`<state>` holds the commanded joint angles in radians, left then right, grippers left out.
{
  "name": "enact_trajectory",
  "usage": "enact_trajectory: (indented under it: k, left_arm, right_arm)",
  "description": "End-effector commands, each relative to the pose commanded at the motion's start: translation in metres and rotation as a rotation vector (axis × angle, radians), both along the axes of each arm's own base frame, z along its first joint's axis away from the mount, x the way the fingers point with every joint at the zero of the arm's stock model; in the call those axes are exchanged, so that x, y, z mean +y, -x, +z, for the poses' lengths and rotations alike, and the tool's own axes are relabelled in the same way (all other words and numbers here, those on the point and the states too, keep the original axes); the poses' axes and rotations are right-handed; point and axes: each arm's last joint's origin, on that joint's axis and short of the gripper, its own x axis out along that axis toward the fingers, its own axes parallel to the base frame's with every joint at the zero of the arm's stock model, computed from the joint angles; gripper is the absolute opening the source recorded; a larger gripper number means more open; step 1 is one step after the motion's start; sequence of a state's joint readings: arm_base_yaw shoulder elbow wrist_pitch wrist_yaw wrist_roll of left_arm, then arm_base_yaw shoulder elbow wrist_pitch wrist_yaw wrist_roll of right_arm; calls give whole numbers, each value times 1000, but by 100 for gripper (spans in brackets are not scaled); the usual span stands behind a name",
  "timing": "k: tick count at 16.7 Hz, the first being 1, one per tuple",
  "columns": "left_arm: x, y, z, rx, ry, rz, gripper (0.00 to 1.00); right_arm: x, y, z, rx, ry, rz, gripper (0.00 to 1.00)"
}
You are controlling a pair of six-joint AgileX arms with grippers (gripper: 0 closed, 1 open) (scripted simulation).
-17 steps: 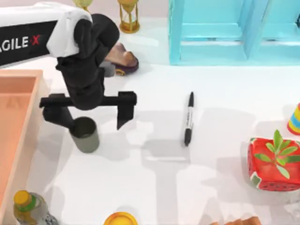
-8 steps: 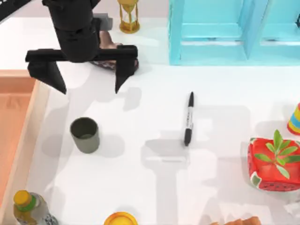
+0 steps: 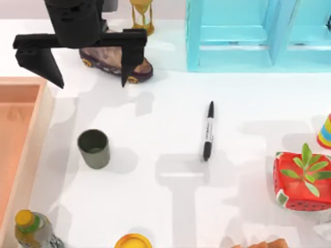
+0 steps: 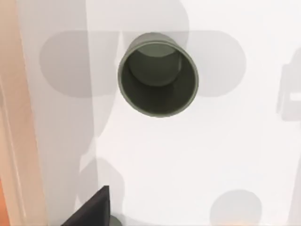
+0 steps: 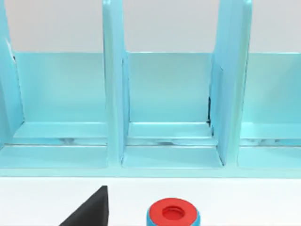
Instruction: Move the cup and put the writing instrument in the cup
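Top view: the left gripper [image 3: 85,62] hangs high over the far left part of the table [image 3: 170,206], its two fingers spread wide with nothing between them, above a brown shoe [image 3: 116,61] near the far edge. The cup [image 3: 93,149] stands upright and free on the table toward the left edge, just beside the orange tray [image 3: 20,134] and well apart from the gripper. The marker [image 3: 208,131] lies flat near the table's middle, its length running roughly from far edge to near edge, clear of other things.

In the left wrist view the cup [image 4: 157,74] is seen straight down its open mouth, a thin-walled cylinder with a dark interior. It looks light and rigid, with smooth sides that could slip, so a hold across the outer wall about mid-height, fingers on opposite sides, seems soundest; pinching the rim alone risks tipping it. The marker looks slim, stiff and light and likely to roll; taking it across the barrel near the white label band should keep it balanced, and since it is longer than the cup is tall, it will probably lean on the rim once dropped in.

The right wrist view faces a blue shelf [image 5: 164,108] with a red-topped cap [image 5: 173,213] before it; whether the right gripper's jaws are apart I cannot tell.
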<state>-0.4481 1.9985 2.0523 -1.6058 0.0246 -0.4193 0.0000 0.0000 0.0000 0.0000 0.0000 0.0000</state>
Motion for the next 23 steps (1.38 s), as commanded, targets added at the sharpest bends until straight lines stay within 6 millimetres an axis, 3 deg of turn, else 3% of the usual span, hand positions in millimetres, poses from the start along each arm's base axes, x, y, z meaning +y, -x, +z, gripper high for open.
enact_trajectory:
  k: [3,6,10,12,14,16,23]
  left_arm:
    - [-4,-3,-3,1,5,-4,100]
    - [-33,-18,-17,-4,39,-34,100]
    - [-96,-48,-77,31,85,-88,100]
    - [-126,-54,-107,41,111,-115,100]
    - [-148,-56,-125,36,141,-138,100]
    - [-158,-55,-133,32,159,-149,100]
    - [-160,-57,-143,32,159,-149,100]
  right_arm:
    - [0,0,0,0,0,0,100]
    - [0,0,0,0,0,0,100]
    - [0,0,0,0,0,0,100]
    - [0,0,0,0,0,0,100]
    - [0,0,0,0,0,0,100]
    - [0,0,0,0,0,0,100]
    - [0,0,0,0,0,0,100]
